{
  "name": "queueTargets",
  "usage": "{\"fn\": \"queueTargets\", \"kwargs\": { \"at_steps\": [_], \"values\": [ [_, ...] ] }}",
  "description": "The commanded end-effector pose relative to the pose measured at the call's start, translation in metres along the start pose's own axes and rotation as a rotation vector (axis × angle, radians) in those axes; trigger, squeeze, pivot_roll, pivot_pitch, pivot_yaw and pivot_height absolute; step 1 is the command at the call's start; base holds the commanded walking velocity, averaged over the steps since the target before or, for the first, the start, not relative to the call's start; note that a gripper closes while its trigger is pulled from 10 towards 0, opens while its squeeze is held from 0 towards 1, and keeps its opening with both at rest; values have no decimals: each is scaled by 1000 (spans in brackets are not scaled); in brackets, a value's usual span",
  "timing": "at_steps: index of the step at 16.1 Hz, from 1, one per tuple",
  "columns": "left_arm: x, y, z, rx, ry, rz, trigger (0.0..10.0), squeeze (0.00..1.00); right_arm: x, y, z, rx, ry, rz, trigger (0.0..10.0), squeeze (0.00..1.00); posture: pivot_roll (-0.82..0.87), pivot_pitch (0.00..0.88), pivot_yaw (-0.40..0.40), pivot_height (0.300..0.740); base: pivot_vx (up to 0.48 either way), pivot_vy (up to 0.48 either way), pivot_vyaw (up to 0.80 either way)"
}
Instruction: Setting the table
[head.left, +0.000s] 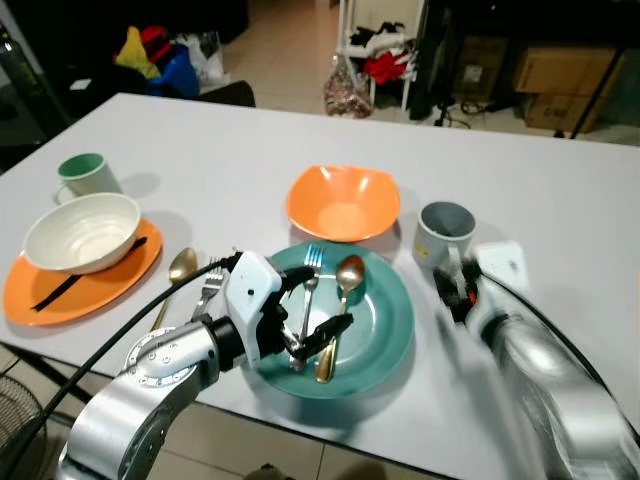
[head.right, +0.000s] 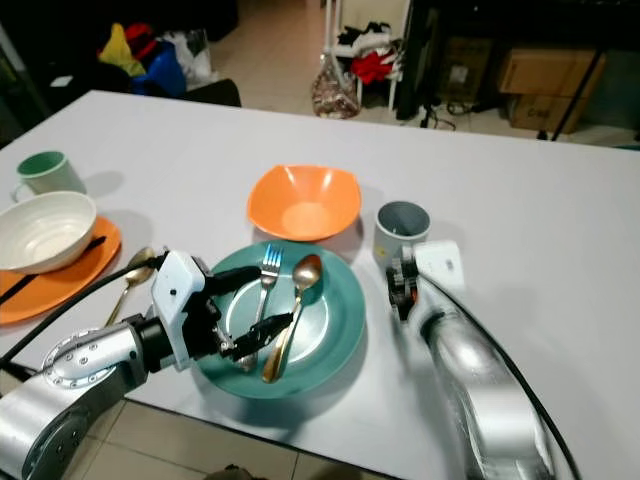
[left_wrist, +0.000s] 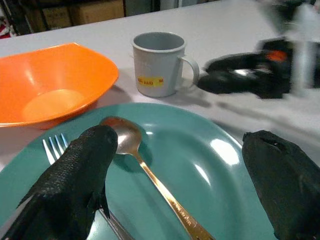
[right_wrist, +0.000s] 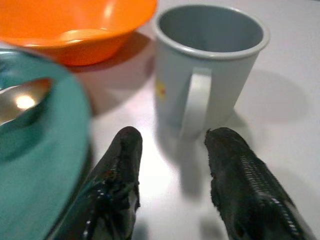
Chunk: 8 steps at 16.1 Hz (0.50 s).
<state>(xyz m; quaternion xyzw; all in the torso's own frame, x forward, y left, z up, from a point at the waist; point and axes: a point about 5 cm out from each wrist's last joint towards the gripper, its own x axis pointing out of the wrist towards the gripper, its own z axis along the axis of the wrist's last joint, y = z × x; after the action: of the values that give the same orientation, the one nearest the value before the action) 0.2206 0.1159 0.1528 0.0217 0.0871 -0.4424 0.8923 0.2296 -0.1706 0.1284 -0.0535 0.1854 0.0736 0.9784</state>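
Spoon (left_wrist: 131, 145) between open left jaws

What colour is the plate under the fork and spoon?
Teal green. The plate shows best in the left eye view.

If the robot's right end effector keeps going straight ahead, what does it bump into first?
Most likely the grey mug: the right end effector is open, and its handle sits right ahead between the fingers.

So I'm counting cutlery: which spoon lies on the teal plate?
The spoon beside the fork, under the open left gripper. The other spoon lies on the table.
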Motion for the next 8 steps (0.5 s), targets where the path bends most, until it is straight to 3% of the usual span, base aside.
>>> {"fn": "queueTargets", "kwargs": {
  "at_steps": [1,2,4,5,6,8],
  "values": [
    [-3,4,5,4,-29,32,10000,125,-11,7,12,-2,-42,38,10000,1000,51,0,82,740,0,0,0],
    [-3,8,7,3,-48,76,10000,125,-20,11,15,-11,-54,49,10000,1000,44,0,88,740,0,0,0],
    [-3,20,7,14,-82,268,10000,129,-34,21,27,-31,-140,71,10000,1000,35,0,96,740,0,0,0],
    [-4,22,8,19,-109,354,10000,133,-37,24,35,17,-224,56,10000,1000,33,0,96,740,0,0,0],
    [-5,22,9,20,-121,383,10000,133,-39,25,38,44,-249,41,10000,1000,33,0,96,740,0,0,0],
    [-6,21,11,17,-155,446,10000,137,-40,22,43,93,-301,-14,10000,1000,50,0,66,740,0,-396,0]
  ]
}}
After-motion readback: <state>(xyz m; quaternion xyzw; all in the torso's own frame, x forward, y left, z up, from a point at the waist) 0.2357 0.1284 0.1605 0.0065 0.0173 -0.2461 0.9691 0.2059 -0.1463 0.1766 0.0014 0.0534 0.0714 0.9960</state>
